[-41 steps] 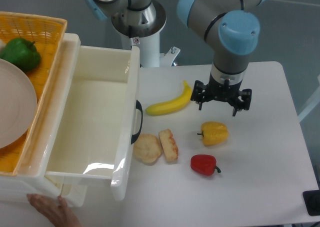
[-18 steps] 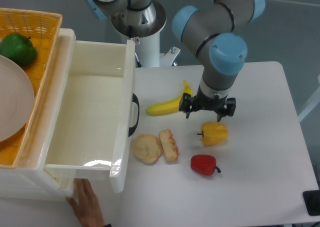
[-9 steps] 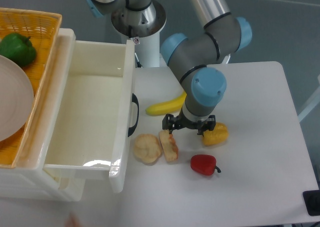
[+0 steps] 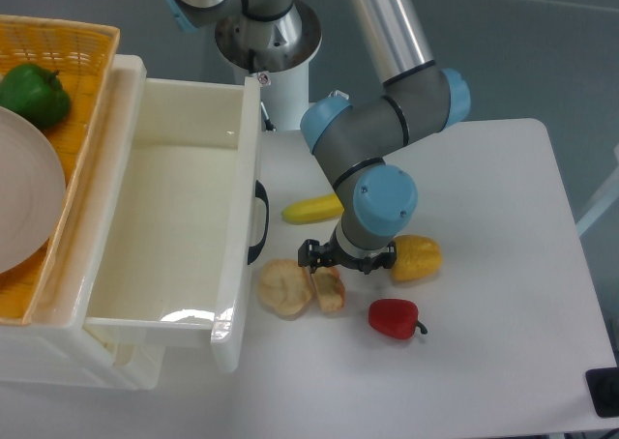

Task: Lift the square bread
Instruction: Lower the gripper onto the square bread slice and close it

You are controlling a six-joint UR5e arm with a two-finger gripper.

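The tool (image 4: 346, 261) hovers with fingers spread directly above the square bread (image 4: 330, 289) on the table (image 4: 503, 265).

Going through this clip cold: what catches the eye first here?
The grey and blue arm bends low over the table middle, its pincer right above the square bread, which lies against a round bread piece. Bright food surrounds them: a banana, a yellow pepper, a red pepper.
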